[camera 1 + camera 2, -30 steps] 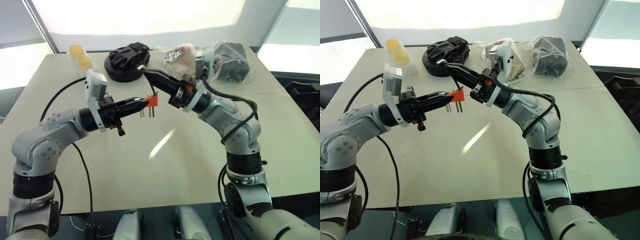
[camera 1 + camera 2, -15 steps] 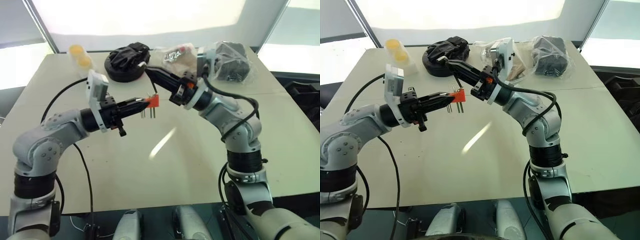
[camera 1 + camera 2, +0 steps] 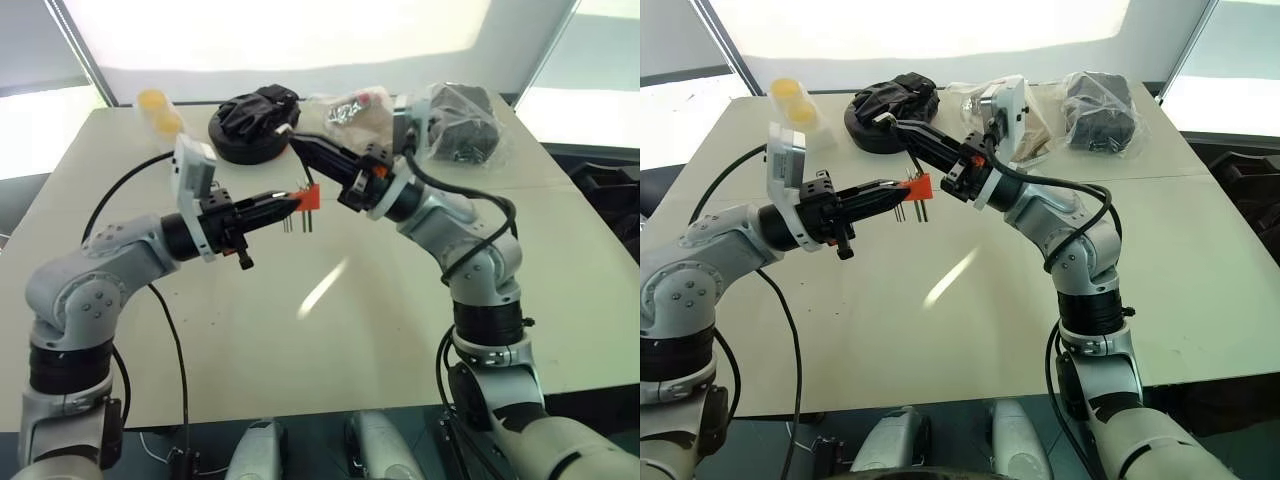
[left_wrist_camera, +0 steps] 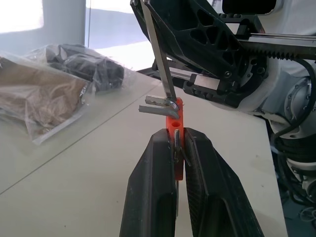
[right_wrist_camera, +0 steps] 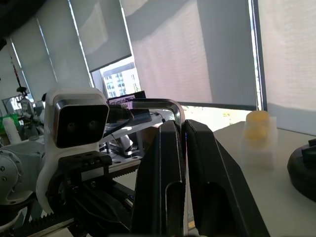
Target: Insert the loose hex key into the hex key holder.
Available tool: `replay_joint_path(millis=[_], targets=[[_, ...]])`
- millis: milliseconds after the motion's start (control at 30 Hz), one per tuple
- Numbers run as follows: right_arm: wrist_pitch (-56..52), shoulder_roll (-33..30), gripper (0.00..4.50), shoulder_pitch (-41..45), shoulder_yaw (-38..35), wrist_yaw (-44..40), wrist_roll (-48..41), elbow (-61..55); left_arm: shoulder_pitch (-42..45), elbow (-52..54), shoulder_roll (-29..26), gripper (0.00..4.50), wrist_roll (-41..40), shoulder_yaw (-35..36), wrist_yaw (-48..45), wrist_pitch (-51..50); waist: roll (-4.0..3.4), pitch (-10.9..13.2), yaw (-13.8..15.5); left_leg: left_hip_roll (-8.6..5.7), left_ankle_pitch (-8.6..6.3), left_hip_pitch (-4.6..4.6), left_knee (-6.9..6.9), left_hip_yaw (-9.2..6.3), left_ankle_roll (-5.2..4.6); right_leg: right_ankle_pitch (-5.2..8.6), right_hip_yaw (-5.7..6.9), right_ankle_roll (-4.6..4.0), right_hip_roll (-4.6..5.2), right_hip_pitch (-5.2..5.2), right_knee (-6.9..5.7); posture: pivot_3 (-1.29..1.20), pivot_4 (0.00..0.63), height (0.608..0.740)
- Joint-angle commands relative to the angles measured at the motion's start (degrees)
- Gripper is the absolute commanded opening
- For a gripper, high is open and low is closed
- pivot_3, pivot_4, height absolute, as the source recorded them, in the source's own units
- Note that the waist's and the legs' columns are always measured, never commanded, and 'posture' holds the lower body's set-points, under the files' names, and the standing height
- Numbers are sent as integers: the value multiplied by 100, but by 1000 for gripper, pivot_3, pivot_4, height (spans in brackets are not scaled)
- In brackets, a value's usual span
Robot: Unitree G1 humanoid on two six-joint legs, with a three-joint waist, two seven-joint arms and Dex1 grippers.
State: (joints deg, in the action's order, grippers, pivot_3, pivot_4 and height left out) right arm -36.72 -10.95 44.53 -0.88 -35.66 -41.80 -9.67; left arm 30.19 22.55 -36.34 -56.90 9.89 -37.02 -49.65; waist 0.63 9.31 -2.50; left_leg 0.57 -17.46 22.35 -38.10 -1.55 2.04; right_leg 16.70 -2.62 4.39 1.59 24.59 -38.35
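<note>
The orange hex key holder (image 4: 175, 123) hangs above the table, and my left gripper (image 4: 174, 136) is shut on its lower part. Thin grey keys hang down from the holder (image 3: 309, 198) in the left eye view. My right gripper (image 5: 181, 126) is shut on the loose hex key (image 5: 168, 103), whose bent end shows above the fingers. The right gripper (image 3: 300, 148) reaches in from the right, above the holder. In the left wrist view the loose hex key (image 4: 159, 54) slants down, and its lower end meets the top of the holder.
At the table's far edge stand a clear container with yellow cups (image 3: 160, 110), a black round base with a black glove (image 3: 255, 120), and two plastic bags (image 3: 350, 108) (image 3: 462, 120). A black cable (image 3: 130, 185) loops beside my left arm.
</note>
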Motion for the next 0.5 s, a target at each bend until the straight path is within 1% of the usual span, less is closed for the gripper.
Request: replay_joint_path(millis=[33, 500], targets=[[64, 7, 65, 48, -56, 18, -59, -214, 98, 86, -62, 0, -73, 177, -10, 71, 0, 0, 0, 0, 0, 0, 0, 0, 0, 0, 0, 0, 0, 0, 0, 0, 150, 740], [54, -6, 65, 89, -106, 91, -96, -215, 102, 51, 3, 0, -83, 268, 98, 140, 0, 0, 0, 0, 0, 0, 0, 0, 0, 0, 0, 0, 0, 0, 0, 0, 150, 740]])
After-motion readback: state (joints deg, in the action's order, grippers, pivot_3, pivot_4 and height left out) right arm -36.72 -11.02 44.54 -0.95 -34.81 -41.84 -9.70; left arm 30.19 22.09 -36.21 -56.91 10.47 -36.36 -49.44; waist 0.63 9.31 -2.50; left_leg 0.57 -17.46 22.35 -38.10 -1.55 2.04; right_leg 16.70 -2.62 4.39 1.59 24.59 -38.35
